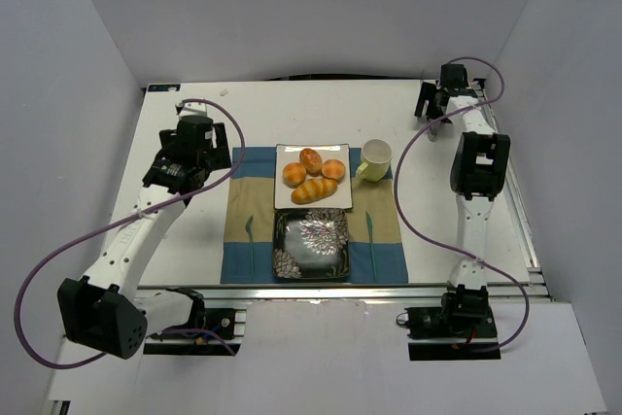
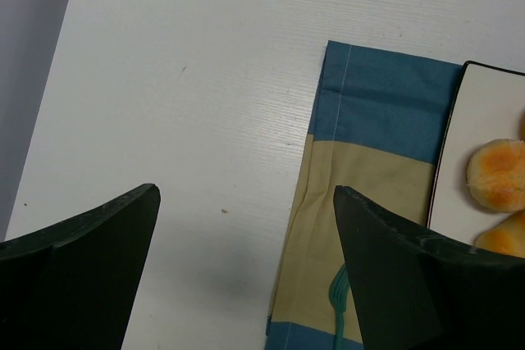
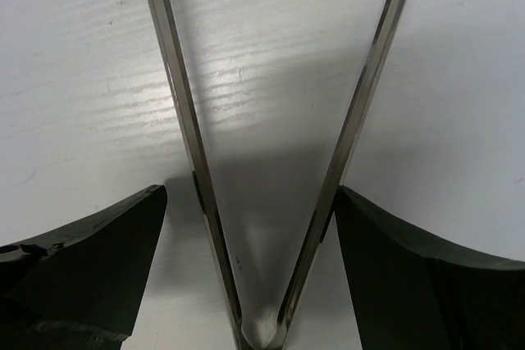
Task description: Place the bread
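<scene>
1. We found 4 bread rolls [image 1: 313,178] on the white plate [image 1: 283,200], just beyond the dark plate [image 1: 311,245].
2. The tongs [image 3: 182,112] lay spread, pinching nothing, between the right gripper's [image 3: 248,192] parted jaws.
3. We judged it should close squarely across both arms to avoid twisting.

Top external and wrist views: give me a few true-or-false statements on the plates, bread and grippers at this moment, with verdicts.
1. The white plate holds four pieces of bread. True.
2. The dark patterned plate holds a roll. False: nothing lies on it.
3. The mug stands right of the white plate. True.
4. The left gripper grips bread. False: it is open over the table at the placemat edge.
5. The right gripper straddles metal tongs. True.
</scene>
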You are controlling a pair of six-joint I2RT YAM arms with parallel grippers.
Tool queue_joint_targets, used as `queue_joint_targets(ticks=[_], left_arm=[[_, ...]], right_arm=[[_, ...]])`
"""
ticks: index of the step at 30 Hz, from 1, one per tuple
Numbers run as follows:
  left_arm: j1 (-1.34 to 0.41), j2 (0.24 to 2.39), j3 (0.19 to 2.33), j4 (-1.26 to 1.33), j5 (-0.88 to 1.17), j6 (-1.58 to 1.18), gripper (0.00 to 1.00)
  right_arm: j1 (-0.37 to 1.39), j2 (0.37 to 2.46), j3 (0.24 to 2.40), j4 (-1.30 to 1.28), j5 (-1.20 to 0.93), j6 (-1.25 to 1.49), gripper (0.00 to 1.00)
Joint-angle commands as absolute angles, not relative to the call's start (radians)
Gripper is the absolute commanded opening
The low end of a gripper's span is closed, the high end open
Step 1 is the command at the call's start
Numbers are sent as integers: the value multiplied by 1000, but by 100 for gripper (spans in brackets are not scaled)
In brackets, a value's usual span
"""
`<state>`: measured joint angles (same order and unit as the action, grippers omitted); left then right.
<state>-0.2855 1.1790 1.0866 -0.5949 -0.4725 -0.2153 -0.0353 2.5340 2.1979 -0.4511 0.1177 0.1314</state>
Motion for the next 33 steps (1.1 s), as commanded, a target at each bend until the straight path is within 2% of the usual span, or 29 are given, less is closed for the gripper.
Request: queue_joint_targets(ticks=[1,8,12,14,18,27,33], left_arm=[[-288,1150,1107,-597,-500,-225,98],[-288,1146,1112,-598,-505,-235,98],[-288,1152,1111,-598,-502,-238,98],[-288,1154,1111,-600,-502,-239,98],[-288,1158,1112,-601,-496,-244,97],[-288,1120,1155,-647,-463,-258,97],[-288,1029,1187,-704,-460,-275,97]], right_arm=[[-40,2592,2227,-385,137,135,89],[-48,2626,2253,-345,129,112,88],[-52,2634,2258,-338,118,110,74],[-54,2628,2253,-328,114,107,60],[-54,2573,2203,-296,124,112,53],[-54,2202,2089,-311,155,138,50],[-34,1825,1953,-429,95,166,49]])
